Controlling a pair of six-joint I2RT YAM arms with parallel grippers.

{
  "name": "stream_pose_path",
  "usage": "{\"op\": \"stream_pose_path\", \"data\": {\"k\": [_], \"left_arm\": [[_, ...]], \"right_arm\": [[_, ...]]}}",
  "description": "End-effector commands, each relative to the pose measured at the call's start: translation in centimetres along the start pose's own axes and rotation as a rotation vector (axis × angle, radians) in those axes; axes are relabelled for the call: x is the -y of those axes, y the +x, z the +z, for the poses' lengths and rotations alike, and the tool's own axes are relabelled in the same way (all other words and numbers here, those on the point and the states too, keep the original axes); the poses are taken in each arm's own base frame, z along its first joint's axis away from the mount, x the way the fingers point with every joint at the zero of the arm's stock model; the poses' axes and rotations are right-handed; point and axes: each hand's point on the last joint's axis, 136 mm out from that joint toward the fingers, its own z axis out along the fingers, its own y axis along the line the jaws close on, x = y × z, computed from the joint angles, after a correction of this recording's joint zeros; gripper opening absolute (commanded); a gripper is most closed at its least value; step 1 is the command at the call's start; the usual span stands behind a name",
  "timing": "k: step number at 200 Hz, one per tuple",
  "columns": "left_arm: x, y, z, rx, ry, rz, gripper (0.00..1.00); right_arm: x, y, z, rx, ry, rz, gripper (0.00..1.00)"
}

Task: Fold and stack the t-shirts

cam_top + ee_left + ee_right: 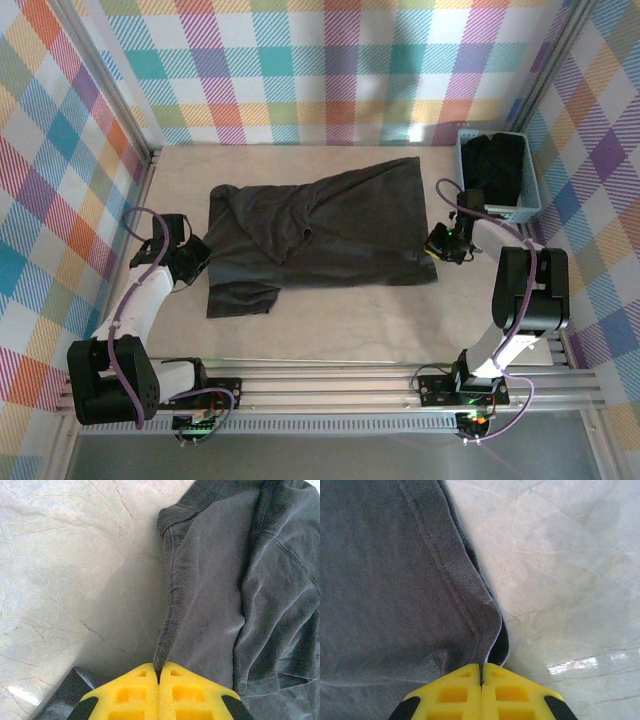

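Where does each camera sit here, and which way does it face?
Top external: above and behind the bases, looking down on the table, t-shirt and basket; left arm and right arm show.
Left wrist: on the left arm, looking down past the left pincer, shut on the t-shirt's edge.
Right wrist: same on the right arm; right pincer shut on the opposite edge.
Shared: all three see the t-shirt.

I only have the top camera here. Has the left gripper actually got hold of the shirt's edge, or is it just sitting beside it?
Observer: In the left wrist view, the left gripper is shut on the t-shirt, with a thin fold of its hemmed edge pinched between the yellow fingers.
Operator: And the right one?
Observer: In the right wrist view, the right gripper is shut on fabric as well, clamping a stitched hem that curls over just ahead of its tips.
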Motion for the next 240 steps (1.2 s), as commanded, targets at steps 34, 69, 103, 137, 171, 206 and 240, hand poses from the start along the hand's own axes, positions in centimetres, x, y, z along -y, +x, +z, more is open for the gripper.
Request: {"op": "stream_pose_path", "data": {"k": [34,69,103,137,171,206,240], "left_arm": [[0.5,-1.0,-0.7,0.018,0.008,0.005,0.0],[0.4,-1.2,-0.8,0.025,0.002,0.005,0.0],[0.3,-1.3,-0.7,0.031,-0.005,0.006,0.0],[0.5,-1.6,-0.8,0.035,-0.008,0.012,0.0],[0.7,-2.0,-1.1,0.048,-0.007,0.017,0.0],[0.9,-2.2,-1.7,0.063,-0.002,0.034,0.0],[0.5,-2.1,-2.3,0.08,-0.002,0.037,0.0]], "right_arm": [[-0.9,-1.3,-2.0,0.049,-0.007,-0.013,0.0],[-1.5,-2.4,-2.9,0.085,-0.011,-0.015,0.0],[-2.3,-3.9,-2.8,0.092,-0.013,-0.011,0.0],[-2.7,-5.3,-2.5,0.099,-0.002,0.003,0.0],[-2.9,-6.1,-2.4,0.094,0.017,0.022,0.0],[-2.8,-4.1,-4.3,0.097,-0.007,0.016,0.0],[-2.5,0.3,-7.0,0.079,-0.05,-0.001,0.0]]}}
